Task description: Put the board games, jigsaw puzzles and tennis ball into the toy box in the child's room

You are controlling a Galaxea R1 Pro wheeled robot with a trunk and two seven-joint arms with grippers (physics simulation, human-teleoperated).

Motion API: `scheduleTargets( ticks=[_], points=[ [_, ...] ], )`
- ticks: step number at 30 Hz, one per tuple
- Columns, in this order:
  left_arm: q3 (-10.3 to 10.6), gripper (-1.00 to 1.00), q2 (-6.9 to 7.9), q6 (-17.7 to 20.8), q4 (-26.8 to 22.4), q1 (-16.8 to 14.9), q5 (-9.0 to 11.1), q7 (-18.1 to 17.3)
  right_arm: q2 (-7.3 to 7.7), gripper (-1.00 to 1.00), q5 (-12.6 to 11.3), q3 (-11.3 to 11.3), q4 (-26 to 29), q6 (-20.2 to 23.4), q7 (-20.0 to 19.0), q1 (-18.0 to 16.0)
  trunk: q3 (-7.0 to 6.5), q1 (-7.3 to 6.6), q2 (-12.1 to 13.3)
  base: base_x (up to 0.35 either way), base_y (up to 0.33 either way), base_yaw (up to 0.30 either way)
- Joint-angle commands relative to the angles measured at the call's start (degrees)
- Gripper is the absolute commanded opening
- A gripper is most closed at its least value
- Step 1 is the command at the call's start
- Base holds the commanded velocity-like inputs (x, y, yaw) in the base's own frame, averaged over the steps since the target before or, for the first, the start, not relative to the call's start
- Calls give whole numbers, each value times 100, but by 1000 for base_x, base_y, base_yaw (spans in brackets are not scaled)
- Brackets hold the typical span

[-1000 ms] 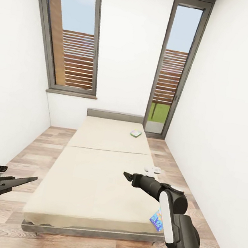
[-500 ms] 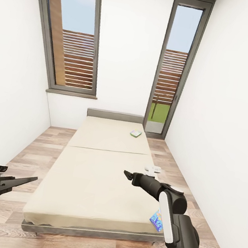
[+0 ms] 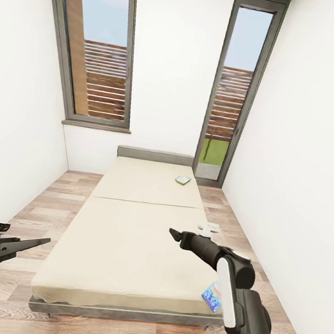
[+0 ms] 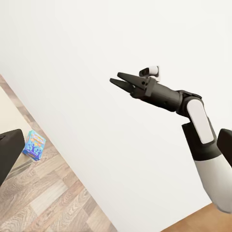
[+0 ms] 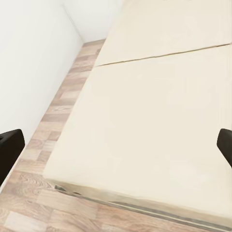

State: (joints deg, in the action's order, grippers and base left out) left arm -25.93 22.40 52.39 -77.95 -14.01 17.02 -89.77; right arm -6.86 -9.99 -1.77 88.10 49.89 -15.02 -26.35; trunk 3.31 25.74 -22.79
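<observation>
Clearly, 2 board games (image 3: 183,179) top bed (image 3: 122,236), lettering unreadable.

Right gripper (image 4: 117,83) in mid-air before a plain white wall (image 4: 96,43), its two dark fingers parted, holding nothing, blue board game carton (image 4: 34,144) at the bed's (image 4: 6,113) edge, wood-plank floor (image 4: 53,198) beneath.

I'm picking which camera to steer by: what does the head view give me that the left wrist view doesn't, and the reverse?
Head view: the whole bed, a green-white game carton at its far end, and tall windows. Left wrist view: a side look at the right gripper, jaws apart, against the white wall. Both: the right gripper, the blue game carton by the bed's near right corner, and the wood floor.
</observation>
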Motion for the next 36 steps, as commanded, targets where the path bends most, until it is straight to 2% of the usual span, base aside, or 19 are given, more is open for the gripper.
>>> scheduleTargets(
  ticks=[1, 3, 4, 8, 10, 11, 16, 17, 21, 22, 26, 27, 33, 36],
  points=[
    [0, 100, 5, 61, -2, -5, -2, -23, -1, 100, -16, 74, 39, 67, -9, 12, 14, 4, -13, 0, 0, 0],
    [-2, 100, 10, 61, -4, -5, 1, -23, -3, 100, -29, 190, 61, 124, -19, 46, 14, 4, -13, 0, 0, 0],
    [-3, 100, 12, 61, -3, -5, 2, -23, -5, 100, -72, 349, 83, 200, -35, 91, 14, 4, -13, 0, 0, 0],
    [-24, 100, 17, 67, -4, -5, 11, -23, 0, 100, -304, 753, 168, 445, -66, 165, 14, 4, -13, 0, 0, 0],
    [-28, 100, 18, 71, -4, -5, 12, -23, 11, 100, -482, 983, 208, 633, -74, 184, 14, 4, -13, 0, 0, 0],
    [-29, 100, 18, 72, -3, -5, 14, -23, 30, 100, -685, 1210, 233, 803, -79, 196, 14, 4, -13, 0, 0, 0],
    [-37, 100, 25, 77, -7, -5, 23, -23, 88, 100, -1183, 1791, 266, 1009, -89, 216, 14, 4, -13, 0, 0, 0],
    [-36, 100, 26, 77, -8, -5, 30, -23, 141, 100, -1335, 2066, 274, 1011, -92, 246, 14, 4, -13, 0, 0, 0],
    [-31, 100, 27, 78, -23, -5, 45, -23, 342, 100, -1539, 2671, 277, 1011, -107, 494, 14, 4, -13, 0, 0, 0],
    [-31, 100, 27, 81, -27, -3, 49, -23, 456, 100, -1618, 2964, 276, 1011, -141, 689, 14, 4, -13, 0, 0, 0],
    [-34, 100, 33, 85, -32, -3, 53, -23, 659, 100, -1807, 3459, 270, 1011, -351, 1059, 14, 4, -13, 0, 0, 0],
    [-34, 100, 34, 86, -34, -4, 54, -23, 732, 100, -1896, 3658, 262, 1011, -511, 1213, 14, 4, -13, 0, 0, 0],
    [-26, 100, 30, 87, -35, 2, 55, -23, 889, 100, -2001, 4241, 67, 1011, -1017, 1583, 14, 4, -13, 0, 0, 0],
    [-21, 100, 29, 87, -36, 3, 55, -23, 911, 100, -1998, 4431, -422, 1011, -1077, 1639, 14, 4, -13, 0, -2, 0]
  ],
)
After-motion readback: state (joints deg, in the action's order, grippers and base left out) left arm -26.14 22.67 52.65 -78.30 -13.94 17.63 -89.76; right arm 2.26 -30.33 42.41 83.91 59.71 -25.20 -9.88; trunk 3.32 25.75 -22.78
